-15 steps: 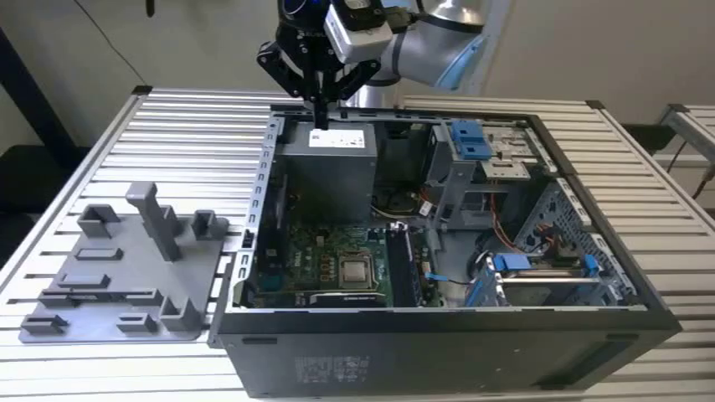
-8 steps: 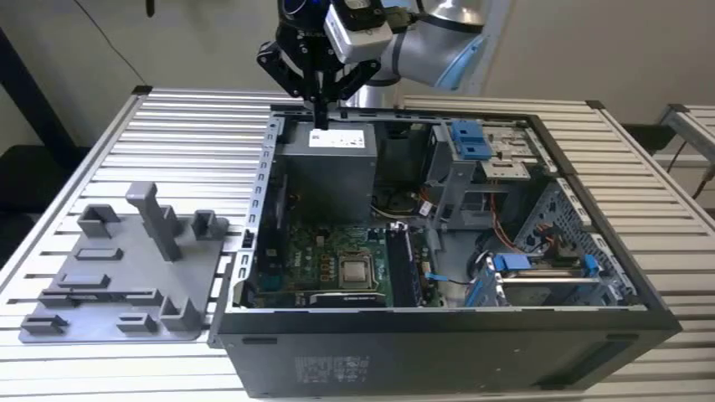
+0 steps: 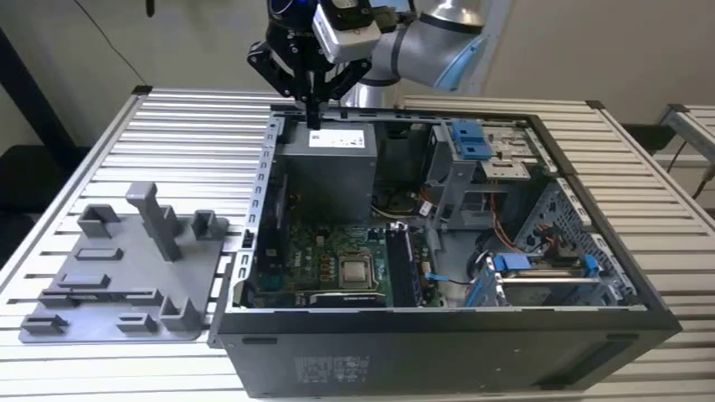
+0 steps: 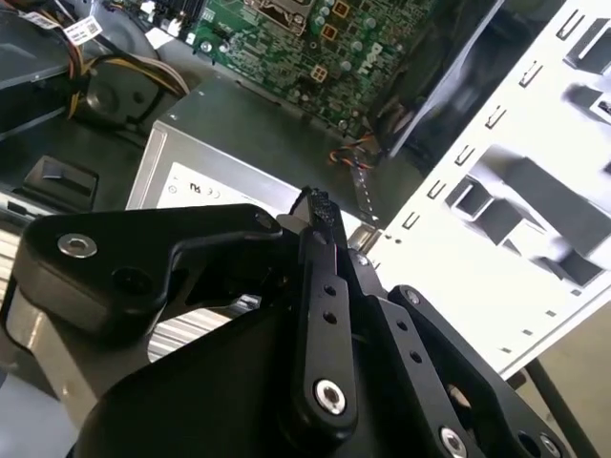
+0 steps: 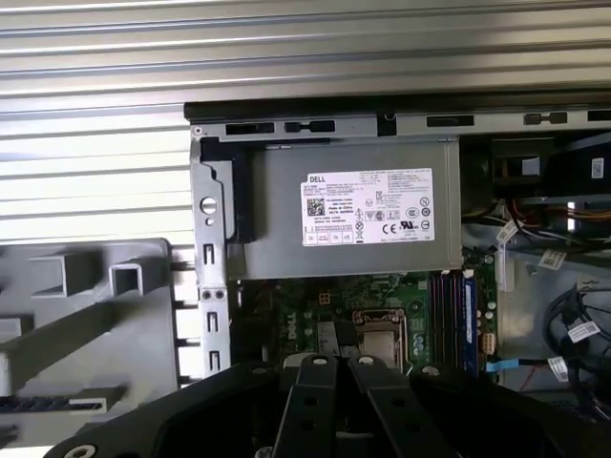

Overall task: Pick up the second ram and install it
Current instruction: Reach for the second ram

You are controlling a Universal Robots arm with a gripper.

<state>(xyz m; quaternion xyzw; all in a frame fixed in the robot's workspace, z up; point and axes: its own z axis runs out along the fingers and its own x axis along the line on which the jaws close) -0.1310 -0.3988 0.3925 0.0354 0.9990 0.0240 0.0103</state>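
Observation:
My gripper (image 3: 315, 124) hangs over the rear edge of the open computer case (image 3: 625, 276), just above the grey power supply (image 3: 326, 167). Its two black fingers are pressed together, and I see nothing between them in either wrist view (image 4: 320, 203) (image 5: 334, 361). A thin dark strip (image 3: 103, 292) lies in a groove of the grey fixture tray (image 3: 179, 251) at the exterior view's left; it may be the second ram, but I cannot tell. The green motherboard (image 3: 324, 264) with its long memory slots (image 3: 403, 268) lies on the case floor, well below the gripper.
The case stands on a slatted metal table (image 3: 190, 126). Blue drive clips (image 3: 471, 138) and a drive cage fill the case's right half. A processor socket (image 3: 357, 270) sits mid-board, with loose cables (image 3: 508, 243) to its right. The tray carries upright grey posts (image 3: 156, 218).

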